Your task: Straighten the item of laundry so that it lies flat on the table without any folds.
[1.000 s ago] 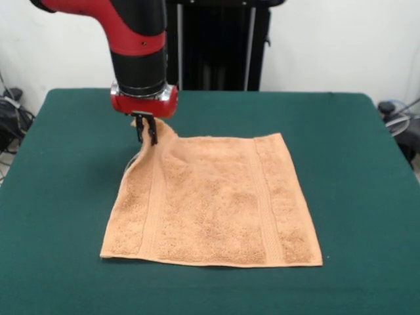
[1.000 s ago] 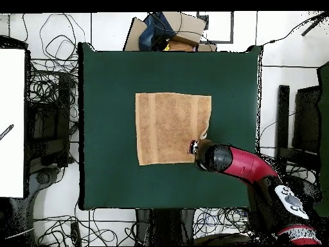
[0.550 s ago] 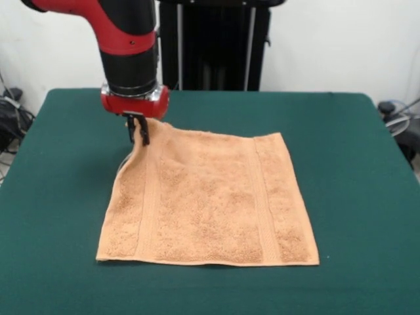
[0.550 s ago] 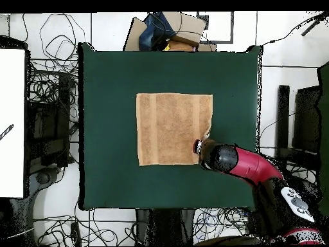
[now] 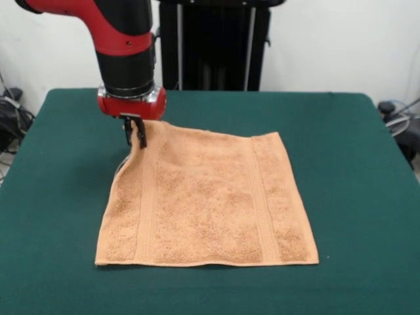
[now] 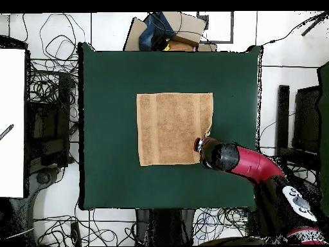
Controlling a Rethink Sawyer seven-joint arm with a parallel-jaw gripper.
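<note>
The item of laundry [image 5: 210,197] is a light orange-tan towel with two woven bands, spread over the middle of the dark green table [image 5: 354,164]. Its far left corner is lifted a little off the cloth surface, pinched in my gripper [image 5: 134,134], which is shut on it. From above, the towel [image 6: 170,128] looks almost square, and the gripper [image 6: 200,143] sits at its lower right corner under the red and black arm. The other three corners lie flat.
A black stand [image 5: 213,46] rises behind the table. Cables [image 6: 51,83] cover the floor at the left of the overhead view, and a cardboard box [image 6: 177,29] lies beyond the table's top edge. A white board [image 6: 11,122] stands at the left.
The gripper has carried the held corner outward, leftwards in the front view. The towel's left edge has stretched out, and the fold at that corner is smaller.
</note>
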